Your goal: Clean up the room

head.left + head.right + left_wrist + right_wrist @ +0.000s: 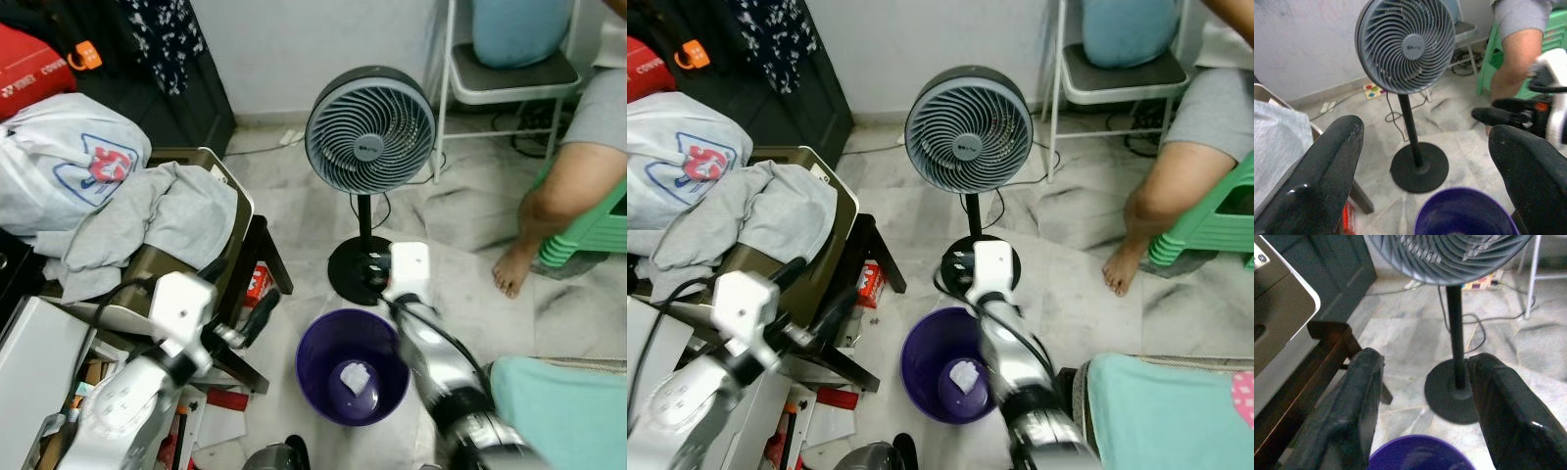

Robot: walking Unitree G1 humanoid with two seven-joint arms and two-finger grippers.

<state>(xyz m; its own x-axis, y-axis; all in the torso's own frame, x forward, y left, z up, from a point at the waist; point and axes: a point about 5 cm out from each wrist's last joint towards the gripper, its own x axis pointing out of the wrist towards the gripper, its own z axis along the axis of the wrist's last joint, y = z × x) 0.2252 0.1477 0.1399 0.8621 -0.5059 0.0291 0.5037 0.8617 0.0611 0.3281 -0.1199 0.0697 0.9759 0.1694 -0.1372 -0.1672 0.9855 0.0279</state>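
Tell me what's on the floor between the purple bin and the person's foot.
Bare marble floor between the bin and the foot, crossed above by the right arm, in the left eye view.

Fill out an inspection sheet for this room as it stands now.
Surface: pale marble floor, no spills seen.
Job's things: purple bin on the floor, crumpled white paper inside.
Clutter: grey clothes and a white bag heaped on a stand; papers and a red box below it.
Grippers: left gripper open, empty, beside the bin; right gripper open, empty, in front of the fan's base.
Cables: fan cord trailing on the floor.
Surroundings: standing fan behind the bin; a person's leg by green stools.
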